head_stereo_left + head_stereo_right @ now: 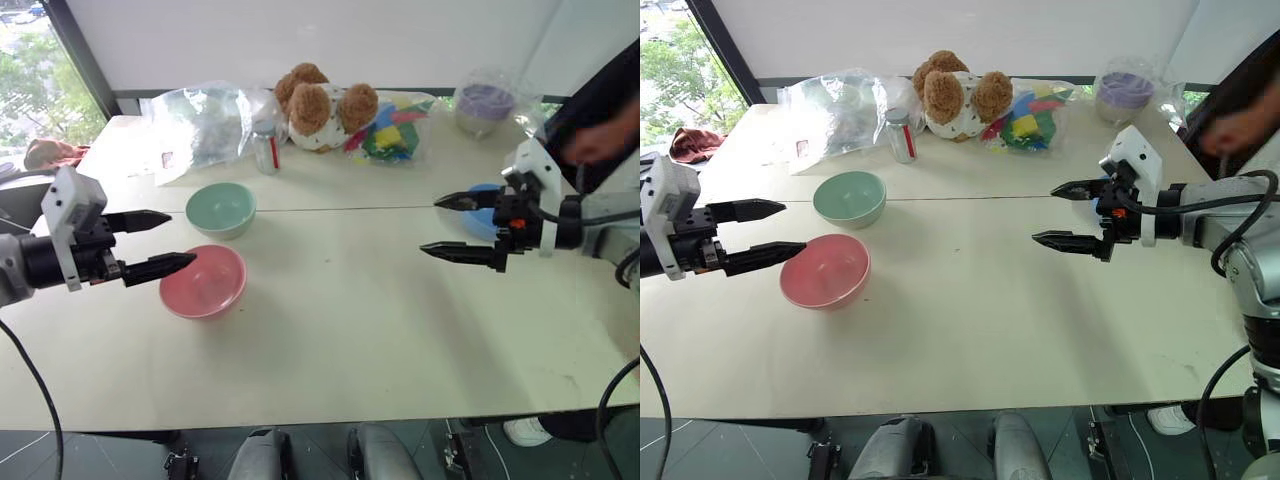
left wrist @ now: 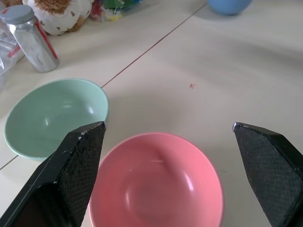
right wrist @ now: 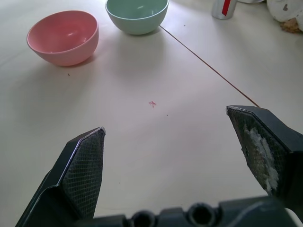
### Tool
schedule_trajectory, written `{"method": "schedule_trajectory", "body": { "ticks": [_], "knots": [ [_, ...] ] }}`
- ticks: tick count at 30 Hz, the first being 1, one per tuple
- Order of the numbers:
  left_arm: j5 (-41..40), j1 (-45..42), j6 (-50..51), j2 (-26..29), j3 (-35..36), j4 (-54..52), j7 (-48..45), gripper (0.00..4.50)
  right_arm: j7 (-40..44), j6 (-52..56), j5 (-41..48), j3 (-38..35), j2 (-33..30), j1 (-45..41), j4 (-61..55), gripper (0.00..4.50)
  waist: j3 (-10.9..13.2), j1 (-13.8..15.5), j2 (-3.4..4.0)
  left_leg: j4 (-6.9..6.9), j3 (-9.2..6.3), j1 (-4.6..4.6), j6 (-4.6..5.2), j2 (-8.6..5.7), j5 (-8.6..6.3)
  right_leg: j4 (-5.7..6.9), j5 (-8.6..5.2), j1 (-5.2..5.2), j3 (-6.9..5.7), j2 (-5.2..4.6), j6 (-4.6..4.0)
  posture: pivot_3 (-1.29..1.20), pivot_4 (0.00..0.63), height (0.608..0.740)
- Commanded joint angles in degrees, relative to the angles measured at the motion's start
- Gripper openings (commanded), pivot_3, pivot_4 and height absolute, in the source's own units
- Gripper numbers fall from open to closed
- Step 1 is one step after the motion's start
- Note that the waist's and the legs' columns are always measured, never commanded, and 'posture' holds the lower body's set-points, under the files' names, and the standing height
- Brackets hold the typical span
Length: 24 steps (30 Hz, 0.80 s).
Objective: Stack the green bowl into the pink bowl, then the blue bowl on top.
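Observation:
On the left of the cream table (image 1: 340,330) the pale green bowl (image 1: 221,208) stands upright, with the pink bowl (image 1: 203,281) just in front of it; both are empty. My left gripper (image 1: 182,237) hovers open at the pink bowl's left rim, above the table, holding nothing. In the left wrist view its fingers frame the pink bowl (image 2: 156,184), and the green bowl (image 2: 54,116) lies beside them. The blue bowl (image 1: 483,215) sits on the right, partly hidden behind my right gripper (image 1: 429,226), which is open, empty and points left.
Along the back edge lie a clear plastic bag (image 1: 205,125), a small metal can (image 1: 265,150), a teddy bear (image 1: 320,105), a bag of coloured blocks (image 1: 395,125) and a bag with something purple (image 1: 485,100). A person's hand (image 1: 600,140) is at the far right.

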Motion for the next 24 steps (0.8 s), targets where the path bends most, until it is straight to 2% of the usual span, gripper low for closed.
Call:
{"method": "schedule_trajectory", "body": {
  "ticks": [1, 24],
  "knots": [
    [-0.8, -0.7, -0.4, 0.2, 1.3, -1.3, 0.0, 4.44, 0.3, -0.5, 0.2, -1.6, -0.7, -1.7, -0.4, 4.50, 0.0, 0.0, 0.00, 0.00, 0.00, 0.00, 0.00, 0.00, 0.00, 0.00, 0.00, 0.00, 0.00, 0.00, 0.00, 0.00, 0.150, 0.740],
    [-1.6, -0.8, 0.1, -0.7, 0.5, -2.8, 1.8, 4.44, -0.5, -0.8, -1.7, -1.1, -0.5, -1.2, 0.5, 4.50, 0.0, 0.0, 0.00, 0.00, 0.00, 0.00, 0.00, 0.00, 0.00, 0.00, 0.00, 0.00, 0.00, 0.01, 0.00, 0.00, 0.150, 0.740]
  ]
}}
